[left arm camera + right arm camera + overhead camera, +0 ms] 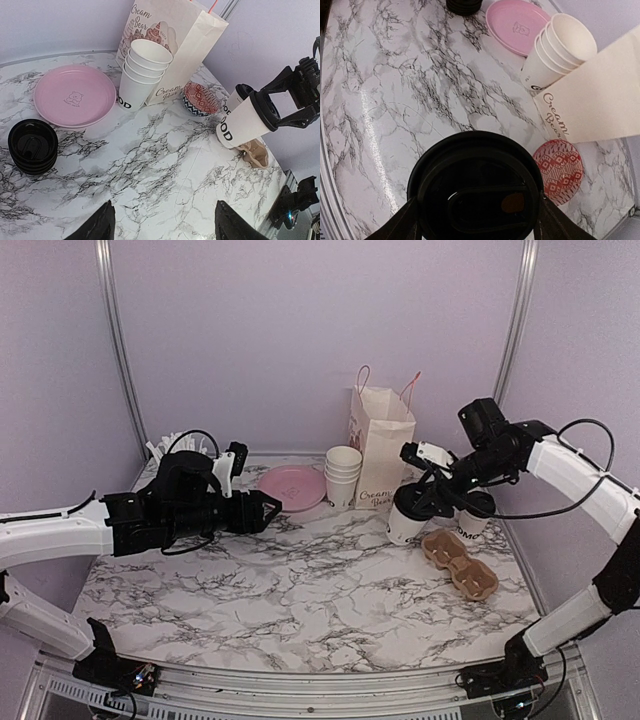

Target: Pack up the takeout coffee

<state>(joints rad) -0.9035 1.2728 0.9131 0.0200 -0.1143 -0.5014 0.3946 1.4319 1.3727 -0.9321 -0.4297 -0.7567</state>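
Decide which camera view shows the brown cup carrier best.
Top external: the brown cup carrier lies in full view, nothing in it. The left wrist view shows only one end by the held coffee cup; the right wrist view shows none.

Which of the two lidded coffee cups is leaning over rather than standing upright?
The lidded cup clasped around its black lid by the right pincer leans over. The other lidded cup stands upright just beside it, in no pincer.

Marble table: pink plate, stacked cups, bag, carrier, takeout coffee
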